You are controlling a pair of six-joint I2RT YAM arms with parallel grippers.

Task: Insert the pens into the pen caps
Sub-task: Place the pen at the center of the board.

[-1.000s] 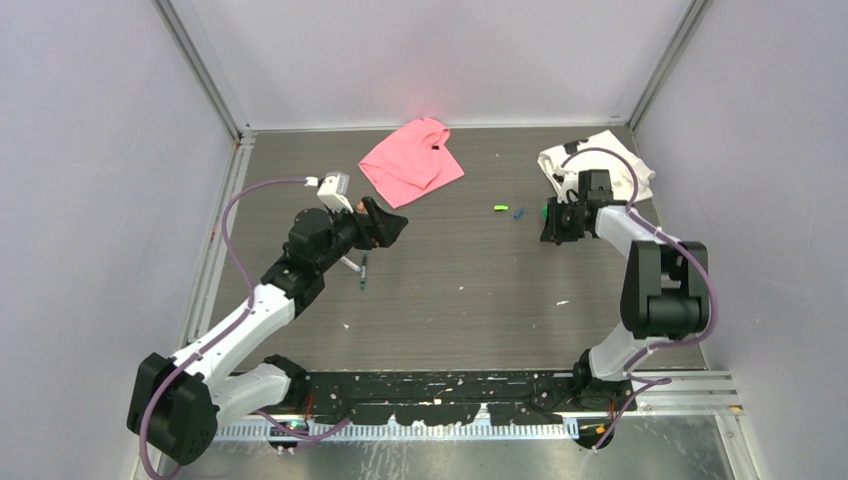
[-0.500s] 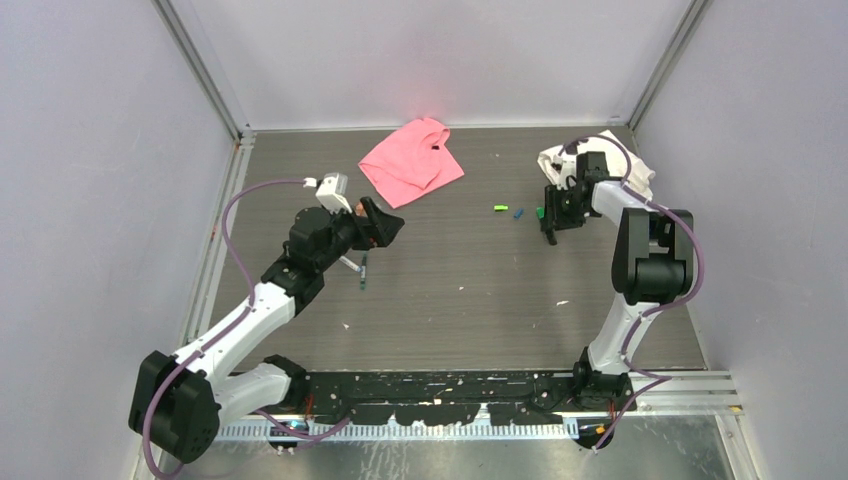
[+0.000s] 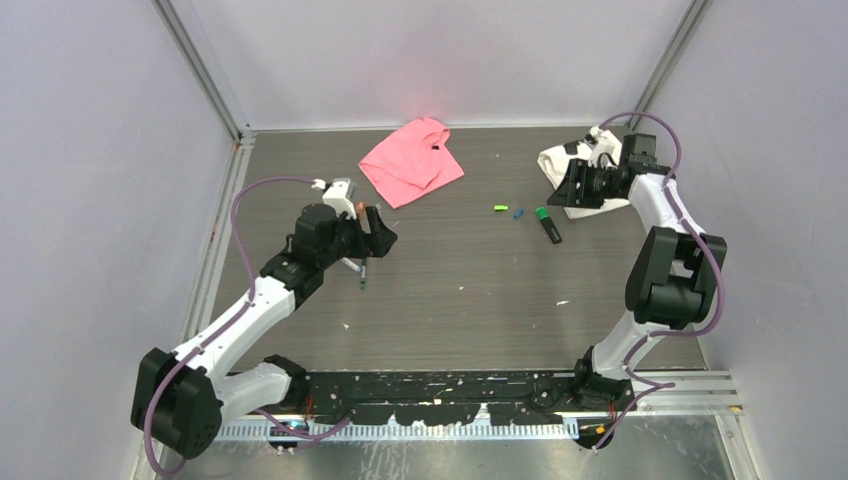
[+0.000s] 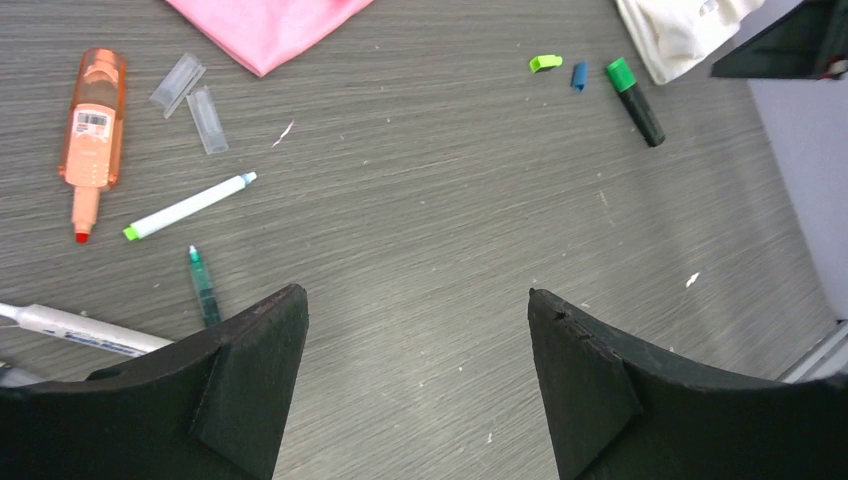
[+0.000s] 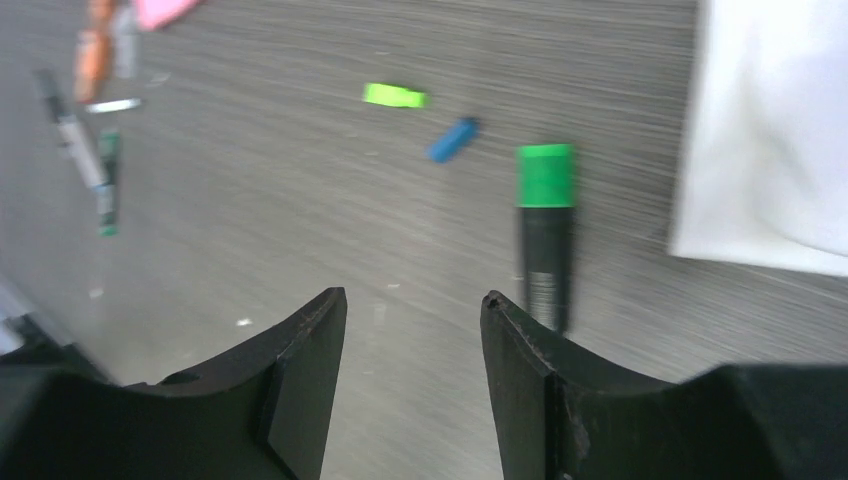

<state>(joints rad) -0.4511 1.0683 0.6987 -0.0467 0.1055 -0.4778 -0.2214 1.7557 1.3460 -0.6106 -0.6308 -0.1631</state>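
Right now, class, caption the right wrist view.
Empty right tool hovers near a green-capped highlighter, green cap and blue cap.

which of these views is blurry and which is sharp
Right wrist view: smeared, the green-capped black marker and lime cap soft-edged. Left wrist view: crisp, the orange pen and its label clear. Top external view: sharp, a pink glow on the wall above the pink cloth.

A green-capped black highlighter (image 3: pixel 547 224) lies flat beside a loose green cap (image 3: pixel 501 208) and blue cap (image 3: pixel 518 213).
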